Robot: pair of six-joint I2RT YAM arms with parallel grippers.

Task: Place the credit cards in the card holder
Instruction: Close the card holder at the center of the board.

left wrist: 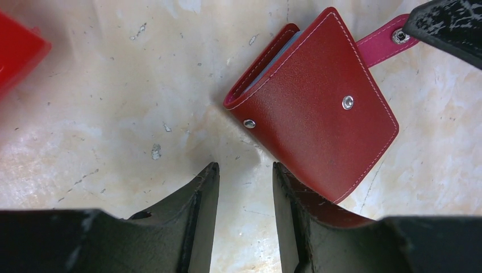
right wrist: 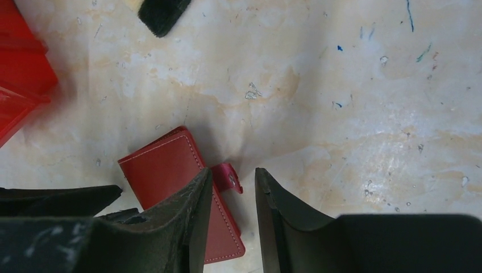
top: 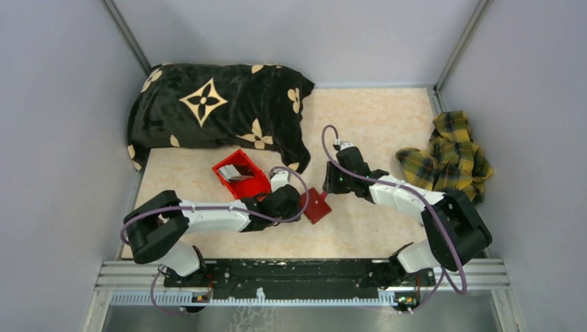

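Dark-red card holder [left wrist: 312, 108] is lying folded on the table [top: 374, 124], snap tab [left wrist: 382, 41] hanging unfastened. Pale credit cards [top: 239, 168] are sitting in the red bin [top: 257, 185].

1. This is a robot lab cell: plain grey panels [top: 55, 104] on aluminium posts [top: 127, 33] wall in a marbled counter [top: 374, 124].
2. A left arm [top: 208, 216] and a right arm [top: 401, 194] are bolted to a metal rail [top: 297, 277] at the near edge.
3. A pillow [top: 214, 111] and a plaid cloth [top: 446, 155] lie loose on the counter.

Soft, even light from above keeps the top view bright, with only faint shadows on the tabletop [top: 374, 117]. In the wrist views the wallet [left wrist: 318, 102] is sharp and casts a soft shadow, while the red bin [right wrist: 23, 62] at the edge is blurred.
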